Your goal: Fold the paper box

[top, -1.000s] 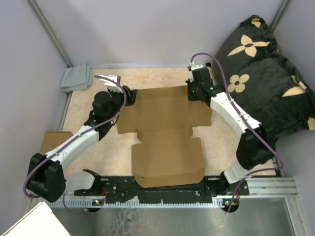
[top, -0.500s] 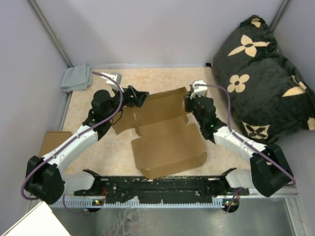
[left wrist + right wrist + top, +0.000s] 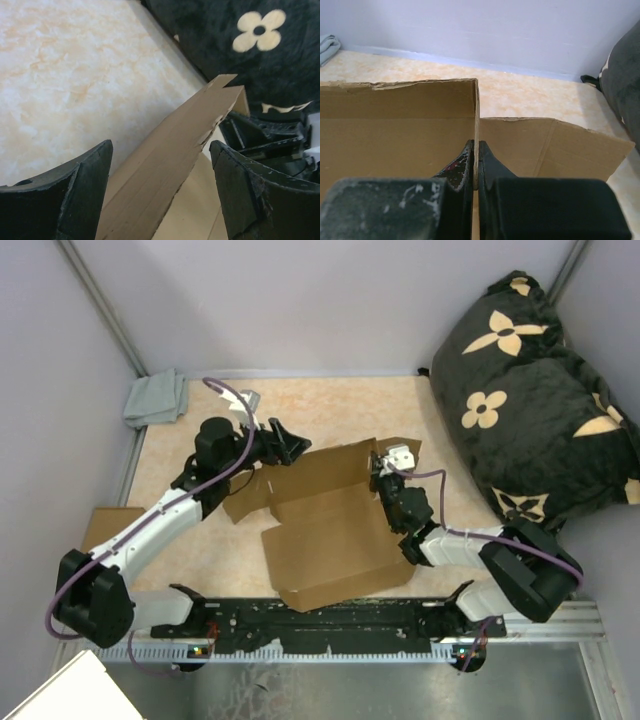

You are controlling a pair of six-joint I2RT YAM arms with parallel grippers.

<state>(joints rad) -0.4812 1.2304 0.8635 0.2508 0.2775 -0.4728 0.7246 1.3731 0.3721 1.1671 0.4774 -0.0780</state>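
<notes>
The paper box (image 3: 325, 525) lies mid-table (image 3: 330, 400), partly folded: base panel flat on the near side, back panel tipped up on the far side, and one loose flap sticking out flat at the box's L. The R gripper (image 3: 476, 150) is at the box's far R corner, clamped tight on a thin upright cardboard edge. In the R wrist view the back wall runs off L of the fingers and a side flap angles off to the R. The L gripper (image 3: 284, 439) is at the box's far L corner, spread wide w/ nothing clamped. In the L wrist view the raised panel's top edge runs up betw. the two fingers (image 3: 85, 185); can't tell if either touches it. A grey cloth (image 3: 155, 398) sits crumpled well beyond the box's far L corner, apart from it. A black cushion (image 3: 530, 390) w/ cream flower print is R of the box, not touching it. A smaller cardboard piece (image 3: 105, 525) lies well L of the box, partly hidden by the L arm. The black rail (image 3: 330, 620) w/ the arm bases runs just in front of the box's near edge.
</notes>
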